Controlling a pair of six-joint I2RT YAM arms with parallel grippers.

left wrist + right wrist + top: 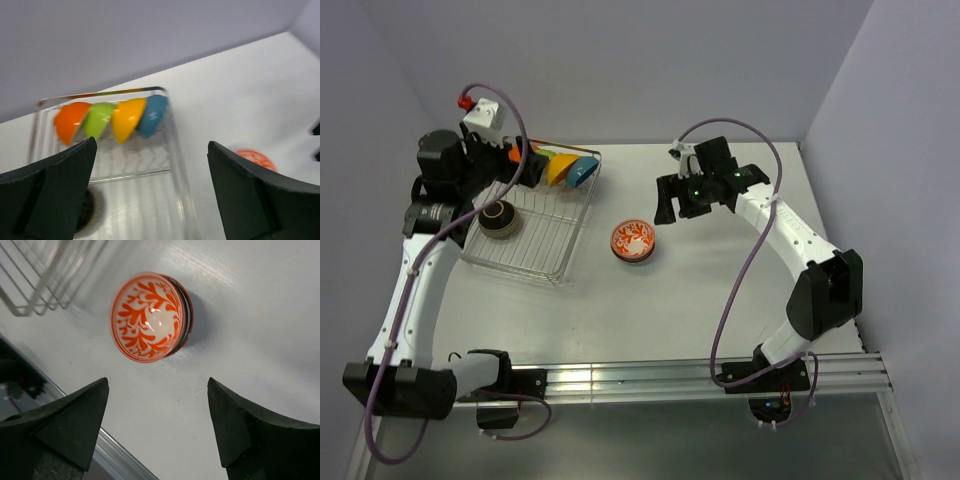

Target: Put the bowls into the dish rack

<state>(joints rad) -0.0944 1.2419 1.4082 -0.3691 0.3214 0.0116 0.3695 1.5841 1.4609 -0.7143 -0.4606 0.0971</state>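
Observation:
The silver wire dish rack (pixel 563 243) stands at the left of the table. At its far end an orange (pixel 70 120), a green (pixel 99 119), a yellow-orange (pixel 127 117) and a blue bowl (pixel 152 114) stand on edge in a row. A dark brown bowl (pixel 498 220) sits in the rack's left part. An orange-and-white patterned bowl (pixel 632 241) sits on the table right of the rack and shows in the right wrist view (pixel 147 317). My left gripper (pixel 512 172) is open and empty above the rack. My right gripper (pixel 678 208) is open and empty, above the table just right of the patterned bowl.
The rack's near right corner (pixel 45 275) shows in the right wrist view. A metal rail (pixel 700 378) runs along the table's near edge. Grey walls close the back and both sides.

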